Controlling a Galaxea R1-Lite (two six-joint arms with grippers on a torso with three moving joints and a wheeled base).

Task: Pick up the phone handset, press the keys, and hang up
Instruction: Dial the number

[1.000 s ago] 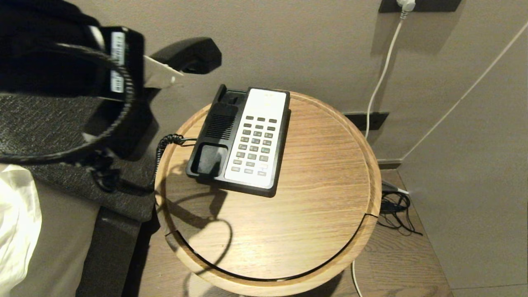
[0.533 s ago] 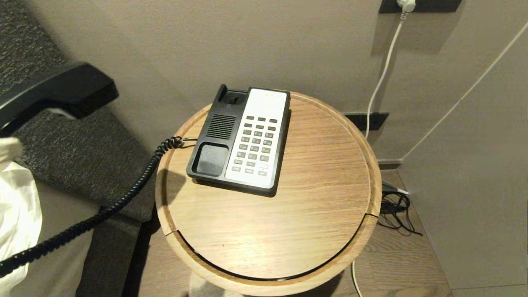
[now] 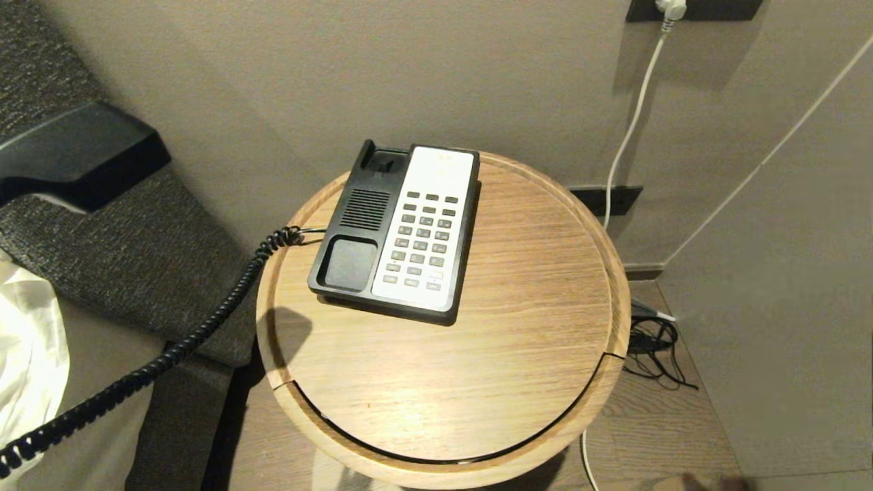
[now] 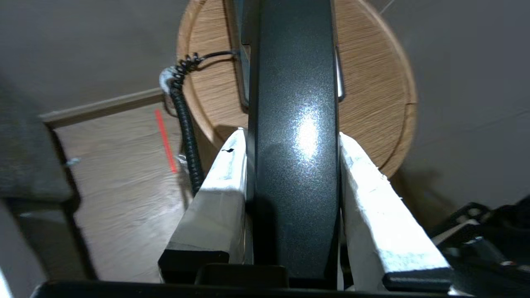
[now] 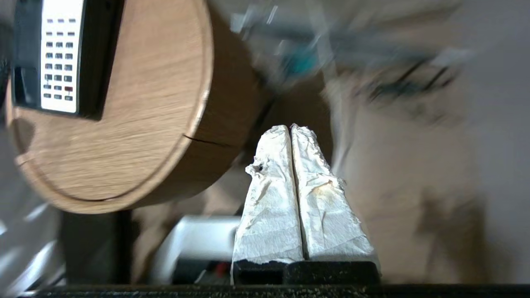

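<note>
While the left end effector (image 4: 292, 142) clamps the phone handset (image 4: 294, 124), a round wooden table (image 3: 477, 354) meets the wall (image 3: 273, 68).

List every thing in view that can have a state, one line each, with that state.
phone handset: lifted off the base, clamped between the left gripper's fingers
left gripper: shut on the handset, left of the table
right gripper: shut, empty, low beside the table
cradle: empty
coiled cord: stretched off the table's left edge
keys: untouched
white plug: in the wall socket
</note>
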